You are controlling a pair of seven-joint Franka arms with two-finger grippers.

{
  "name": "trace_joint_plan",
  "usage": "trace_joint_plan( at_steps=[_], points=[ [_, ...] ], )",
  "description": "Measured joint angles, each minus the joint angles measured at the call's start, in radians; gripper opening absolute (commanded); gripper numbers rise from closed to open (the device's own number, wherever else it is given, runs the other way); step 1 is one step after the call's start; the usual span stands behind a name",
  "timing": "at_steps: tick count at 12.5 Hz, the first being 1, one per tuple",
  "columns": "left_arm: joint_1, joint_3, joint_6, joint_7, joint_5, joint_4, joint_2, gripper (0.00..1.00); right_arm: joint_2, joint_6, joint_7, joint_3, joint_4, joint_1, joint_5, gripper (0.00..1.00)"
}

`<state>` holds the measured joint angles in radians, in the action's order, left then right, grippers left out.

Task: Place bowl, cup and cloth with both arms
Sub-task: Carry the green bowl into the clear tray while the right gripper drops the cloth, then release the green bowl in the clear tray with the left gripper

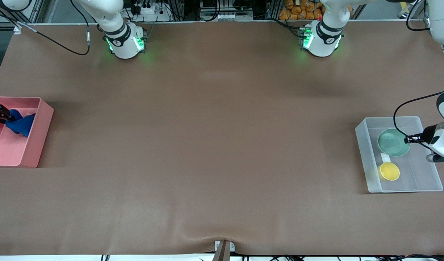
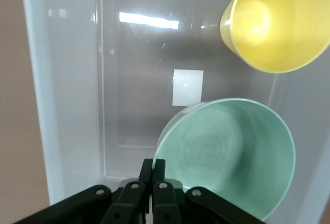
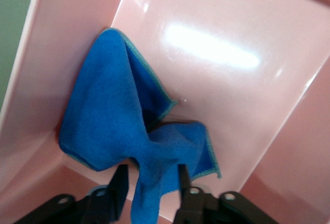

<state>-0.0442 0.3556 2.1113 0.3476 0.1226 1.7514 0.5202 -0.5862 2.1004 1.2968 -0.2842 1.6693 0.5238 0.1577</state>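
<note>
The mint-green bowl [image 1: 390, 143] and the yellow cup [image 1: 389, 171] sit in a clear bin [image 1: 421, 181] at the left arm's end of the table, the cup nearer the front camera. My left gripper [image 1: 410, 139] is over that bin, shut on the bowl's rim; the left wrist view shows the gripper [image 2: 153, 170], bowl [image 2: 227, 152] and cup [image 2: 278, 23]. The blue cloth [image 1: 21, 123] lies crumpled in a pink bin [image 1: 41, 134] at the right arm's end. My right gripper [image 1: 4, 116] is open over it, with a fold of cloth [image 3: 111, 116] between its fingers [image 3: 119, 180].
A white label [image 2: 187, 87] lies on the clear bin's floor [image 2: 67, 105] beside the bowl. The pink bin [image 3: 232, 105] has no inner partition. The brown table cover [image 1: 214, 145] stretches between the two bins.
</note>
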Motion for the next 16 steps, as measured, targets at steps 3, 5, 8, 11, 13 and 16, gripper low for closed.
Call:
trace_joint_plan(
  at_steps=[3, 5, 8, 11, 13, 16],
  points=[
    [-0.007, 0.002, 0.035, 0.042, 0.01, 0.041, 0.001, 0.0, 0.006, -0.018, 0.0, 0.001, -0.052, 0.0, 0.004, 1.0],
    [-0.01, 0.002, 0.103, 0.048, 0.025, 0.083, 0.001, 0.0, 0.034, -0.065, -0.006, 0.002, -0.081, -0.002, 0.011, 1.0],
    [-0.008, -0.003, 0.172, 0.049, 0.034, 0.133, 0.005, 0.0, 0.127, -0.179, -0.101, 0.003, -0.093, -0.027, 0.015, 1.0],
    [0.0, -0.01, 0.206, 0.076, 0.034, 0.141, 0.022, 0.73, 0.213, -0.255, -0.216, -0.002, -0.091, -0.086, 0.015, 1.0],
    [0.002, -0.011, 0.216, 0.146, 0.034, 0.14, 0.038, 0.99, 0.254, -0.308, -0.307, -0.035, -0.09, -0.152, 0.013, 1.0],
    [0.003, -0.011, 0.222, 0.182, 0.034, 0.122, 0.04, 1.0, 0.311, -0.351, -0.449, -0.09, -0.089, -0.265, -0.012, 1.0]
  ],
)
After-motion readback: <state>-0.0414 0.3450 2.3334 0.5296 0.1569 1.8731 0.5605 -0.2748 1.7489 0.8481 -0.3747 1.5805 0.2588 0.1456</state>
